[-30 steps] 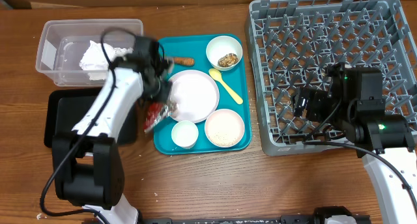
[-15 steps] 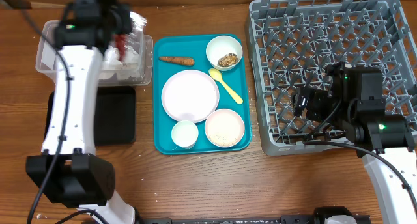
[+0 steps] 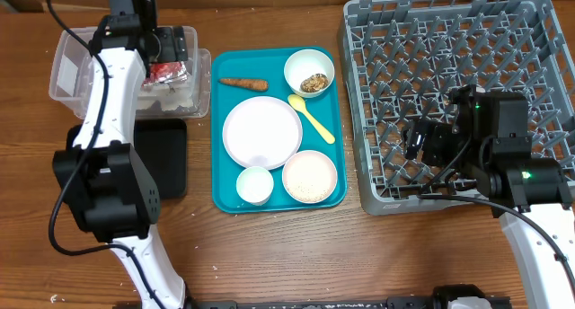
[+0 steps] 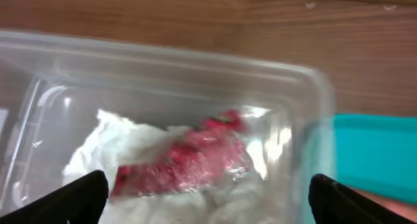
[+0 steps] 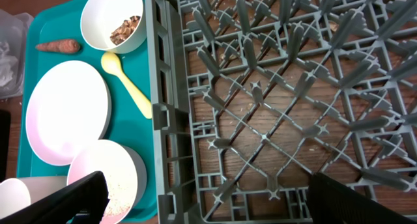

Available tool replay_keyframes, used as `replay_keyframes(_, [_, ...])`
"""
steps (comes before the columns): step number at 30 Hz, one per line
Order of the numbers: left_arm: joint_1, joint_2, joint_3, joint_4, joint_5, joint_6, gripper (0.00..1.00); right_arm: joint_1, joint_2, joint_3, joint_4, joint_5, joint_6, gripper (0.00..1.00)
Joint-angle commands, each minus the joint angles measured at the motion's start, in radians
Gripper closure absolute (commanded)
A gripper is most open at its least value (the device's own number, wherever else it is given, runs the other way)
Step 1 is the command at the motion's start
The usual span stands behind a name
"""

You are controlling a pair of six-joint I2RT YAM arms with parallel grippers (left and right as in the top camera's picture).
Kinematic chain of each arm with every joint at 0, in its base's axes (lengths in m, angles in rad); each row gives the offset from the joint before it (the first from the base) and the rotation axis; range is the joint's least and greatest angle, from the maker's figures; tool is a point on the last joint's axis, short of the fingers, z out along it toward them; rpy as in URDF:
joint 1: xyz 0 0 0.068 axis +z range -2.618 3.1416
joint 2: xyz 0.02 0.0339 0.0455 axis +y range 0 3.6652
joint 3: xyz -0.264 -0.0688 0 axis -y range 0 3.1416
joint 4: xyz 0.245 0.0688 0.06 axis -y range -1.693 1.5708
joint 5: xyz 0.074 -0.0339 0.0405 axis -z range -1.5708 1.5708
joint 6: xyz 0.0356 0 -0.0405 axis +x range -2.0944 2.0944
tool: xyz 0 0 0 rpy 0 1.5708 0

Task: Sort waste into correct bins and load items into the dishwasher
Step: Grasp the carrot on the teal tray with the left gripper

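Note:
The red wrapper (image 4: 189, 160) lies loose on the crumpled napkin (image 4: 104, 146) inside the clear tub (image 3: 67, 71). My left gripper (image 4: 208, 208) hovers open just above them, holding nothing. The black tray (image 3: 166, 161) sits in front of the tub. On the teal tray (image 3: 334, 129) are the carrot (image 3: 243, 83), plate (image 3: 261, 132), scraps bowl (image 3: 310, 73), rice bowl (image 3: 310, 176), cup (image 3: 254, 184) and yellow spoon (image 3: 312, 118). My right gripper (image 3: 422, 143) stands open and empty over the near left corner of the grey dishwasher rack (image 3: 539, 39).
The rack's left wall (image 5: 166, 120) stands close beside the teal tray's right edge. My left arm (image 3: 112, 102) stretches across the tub and part of the black tray. Bare wooden table (image 3: 296, 255) lies along the front.
My left gripper carried the red wrapper from beside the teal tray up to the clear tub and opened, leaving it on the napkin. The right arm has not moved.

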Motion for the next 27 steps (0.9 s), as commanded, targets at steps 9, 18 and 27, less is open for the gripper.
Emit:
replay_keyframes(9, [-0.249,-0.024,0.223,-0.233,0.030,-0.389,0.00,0.004,-0.002,0.028,0.006,-0.006,-0.003,0.00])
replay_keyframes(18, [-0.282,0.231,0.224,-0.274,0.057,-0.723,0.04,0.004,-0.002,0.028,-0.016,-0.006,-0.003,0.00])
replay_keyframes(27, [-0.280,0.335,0.223,-0.259,0.068,-0.740,0.14,0.004,-0.002,0.028,-0.035,-0.006,-0.003,0.00])
